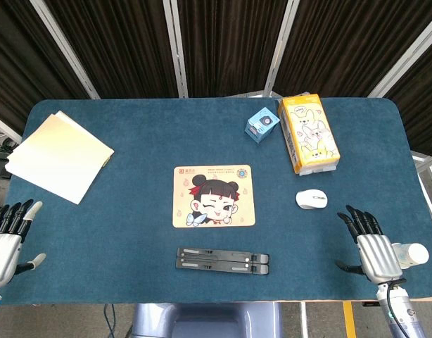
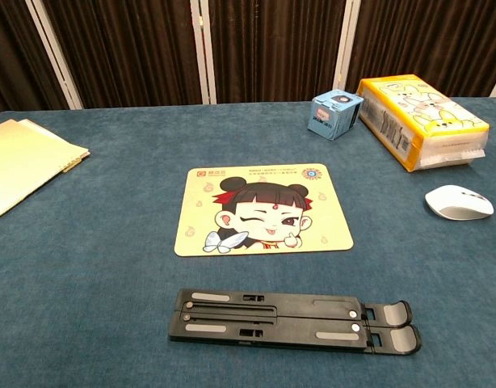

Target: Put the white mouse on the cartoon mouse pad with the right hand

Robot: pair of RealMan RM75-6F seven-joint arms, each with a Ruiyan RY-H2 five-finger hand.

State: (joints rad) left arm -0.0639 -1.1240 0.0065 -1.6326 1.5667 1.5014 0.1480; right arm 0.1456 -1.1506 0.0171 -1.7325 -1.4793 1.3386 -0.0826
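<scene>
Dark curtains striped with pale metal posts back a blue felt-covered worktop (image 1: 131,246), where a small white oval computer mouse (image 1: 312,199) lies on the robot's right side, well apart from the rectangular cream-yellow mouse pad printed with a winking cartoon girl (image 1: 214,196) at the centre. The mouse sits just in front of a yellow-and-white tissue pack with cartoon dogs (image 1: 309,133) and a little ahead of the right hand (image 1: 369,245), which hovers above the worktop near its front edge, fingers spread and pointing forward, holding nothing. The left hand (image 1: 8,234) waits at the opposite corner, likewise spread and empty.

The mouse looks light and rigid, with a smooth domed plastic shell that is likely to slide on fingertips — the safer hold appears to be across its narrower flanks, thumb on one side and fingers on the other, rather than pressing on the rounded top. The felt should keep it from skating as the fingers close.

The head view takes in both hands, the full worktop and a stack of pale yellow paper folders (image 1: 59,155) at far left. The chest view shows neither hand, but gives a low, close look at the mouse's domed profile, the small blue cardboard box (image 2: 336,114) beside the tissue pack, and the black folded plastic laptop stand (image 2: 292,321) lying in front of the pad.
</scene>
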